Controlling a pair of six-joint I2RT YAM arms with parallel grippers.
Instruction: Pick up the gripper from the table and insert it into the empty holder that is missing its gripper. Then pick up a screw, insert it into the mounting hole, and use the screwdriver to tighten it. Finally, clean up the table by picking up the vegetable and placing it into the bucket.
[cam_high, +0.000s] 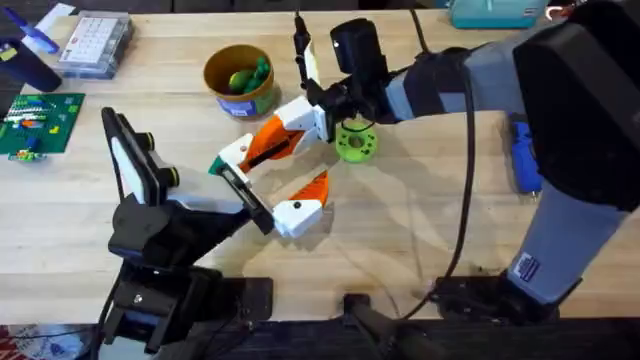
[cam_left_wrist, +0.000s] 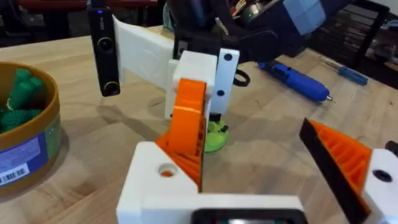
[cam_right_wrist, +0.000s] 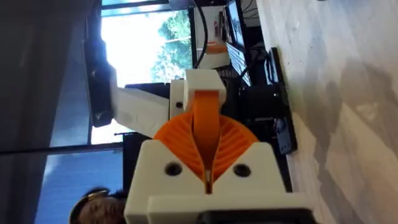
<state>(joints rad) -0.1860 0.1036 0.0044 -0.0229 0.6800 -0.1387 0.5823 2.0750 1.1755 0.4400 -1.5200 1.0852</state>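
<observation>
1. Gripper (cam_high: 272, 142): we hold it off the table over the middle, near the green ring (cam_high: 353, 142). Its white base points away from the right wrist and its orange wedge sits between the pads.
2. Right gripper (cam_right_wrist: 207, 143): jaws pressed together, pinching the wedge. We judge the grip centred, so we keep it closed and do not re-grasp.
3. Left gripper (cam_left_wrist: 249, 155): jaws spread, nothing between them, just beside the held piece. We keep it low and still so the carried base can be fitted onto it.
4. White plate (cam_left_wrist: 146, 53) with a black bar (cam_left_wrist: 102, 50): it lies against or just beside the base. We cannot tell whether the base is seated.
5. Advice: we align the base squarely with the slot before pushing, move slowly, and press along the wedge's long axis so the piece does not pivot in the pads.
6. Bucket (cam_high: 240, 80): at the far left-centre, with green items already inside.
7. Screwdriver (cam_high: 525, 160): blue, lying well to the right, untouched.
</observation>
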